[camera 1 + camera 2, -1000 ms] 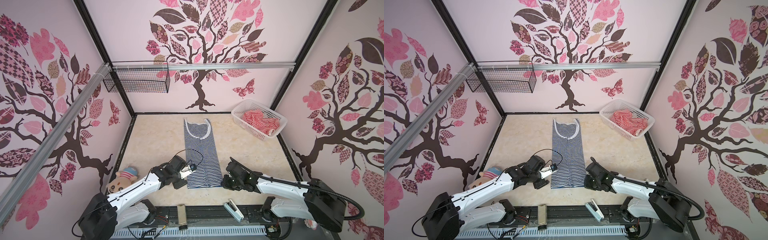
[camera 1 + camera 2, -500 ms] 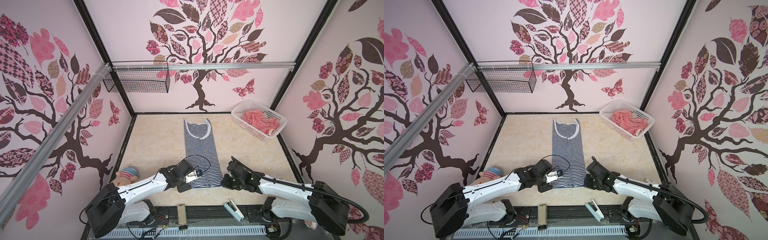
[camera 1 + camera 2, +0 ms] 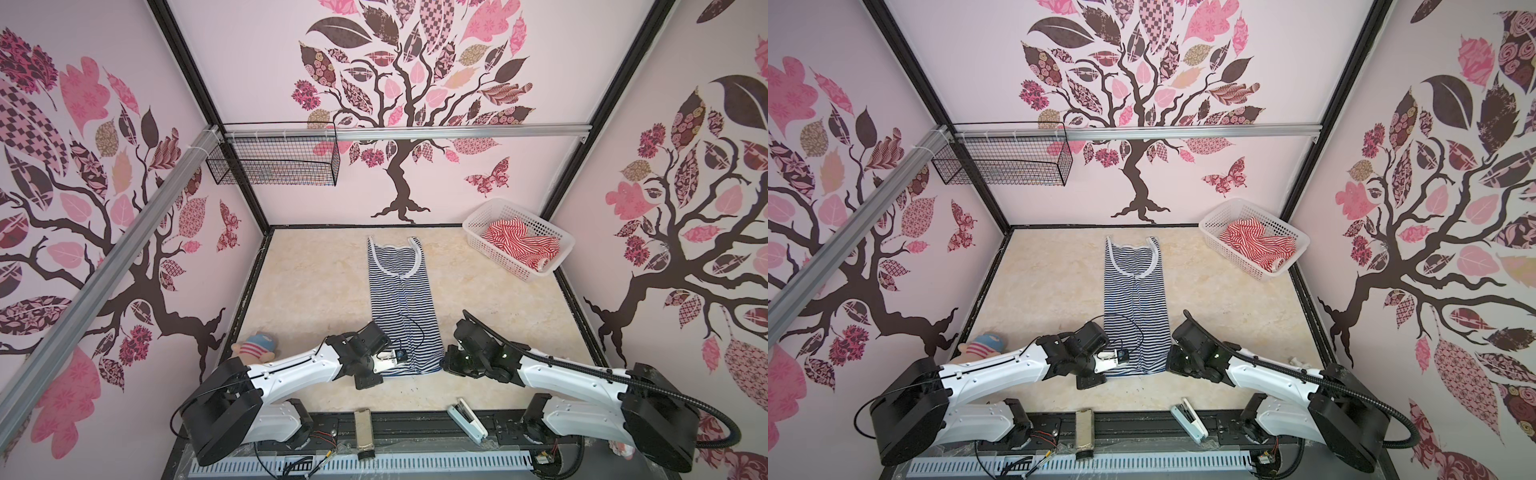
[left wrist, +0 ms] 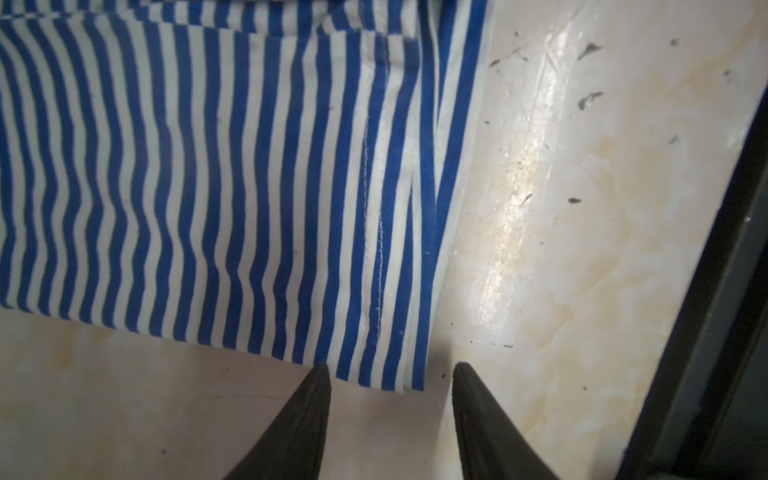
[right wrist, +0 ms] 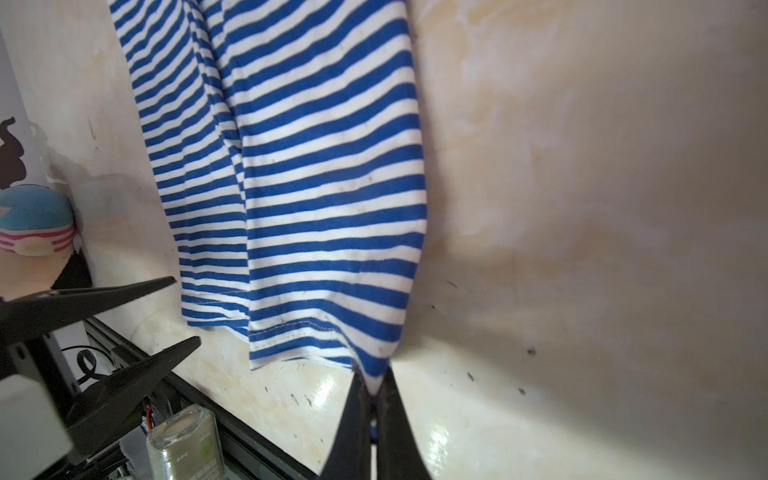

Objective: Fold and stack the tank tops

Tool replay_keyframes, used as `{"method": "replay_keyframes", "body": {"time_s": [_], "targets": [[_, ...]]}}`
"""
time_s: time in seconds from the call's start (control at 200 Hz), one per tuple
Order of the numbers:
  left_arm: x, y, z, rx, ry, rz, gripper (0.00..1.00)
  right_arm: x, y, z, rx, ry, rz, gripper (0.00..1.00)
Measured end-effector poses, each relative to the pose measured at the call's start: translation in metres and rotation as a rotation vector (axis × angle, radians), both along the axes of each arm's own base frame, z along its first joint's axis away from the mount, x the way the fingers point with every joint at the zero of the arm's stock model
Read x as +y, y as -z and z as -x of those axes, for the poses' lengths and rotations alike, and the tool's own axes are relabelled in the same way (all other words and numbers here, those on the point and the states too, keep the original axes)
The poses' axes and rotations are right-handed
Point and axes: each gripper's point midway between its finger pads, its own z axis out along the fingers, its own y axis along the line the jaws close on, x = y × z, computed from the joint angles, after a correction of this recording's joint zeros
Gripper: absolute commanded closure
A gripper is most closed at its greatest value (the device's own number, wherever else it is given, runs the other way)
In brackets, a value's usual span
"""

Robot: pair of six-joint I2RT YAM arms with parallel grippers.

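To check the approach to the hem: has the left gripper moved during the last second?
Yes. The left gripper has moved along the navy tank top's left edge to its hem corner, nearer the table's front edge.

We find bare bench (image 3: 316,291) open either side of the navy top (image 3: 401,299). Basket (image 3: 498,253) fills the far right corner, doll (image 3: 255,347) the near left edge; left arm (image 3: 299,368) and right arm (image 3: 552,370) crowd the near hem.
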Motion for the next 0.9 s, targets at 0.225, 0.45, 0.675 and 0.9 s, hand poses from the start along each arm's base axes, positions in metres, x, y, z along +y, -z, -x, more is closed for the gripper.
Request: {"method": "replay_keyframes", "body": {"time_s": [0.225, 0.45, 0.675, 0.9], "targets": [[-0.002, 0.006, 0.004, 0.036, 0.009, -0.011, 0.59, 0.004, -0.008, -0.003, -0.017, 0.001, -0.019, 1.0], [-0.007, 0.005, 0.0, 0.039, -0.005, -0.009, 0.79, 0.004, -0.012, -0.004, -0.025, 0.003, -0.029, 1.0], [-0.011, 0.004, -0.002, 0.045, -0.012, -0.006, 1.0, 0.004, -0.017, -0.005, -0.037, 0.004, -0.041, 1.0], [-0.017, -0.014, 0.002, 0.075, -0.001, 0.019, 1.0, 0.002, -0.032, -0.004, -0.068, 0.013, -0.075, 1.0]]}}
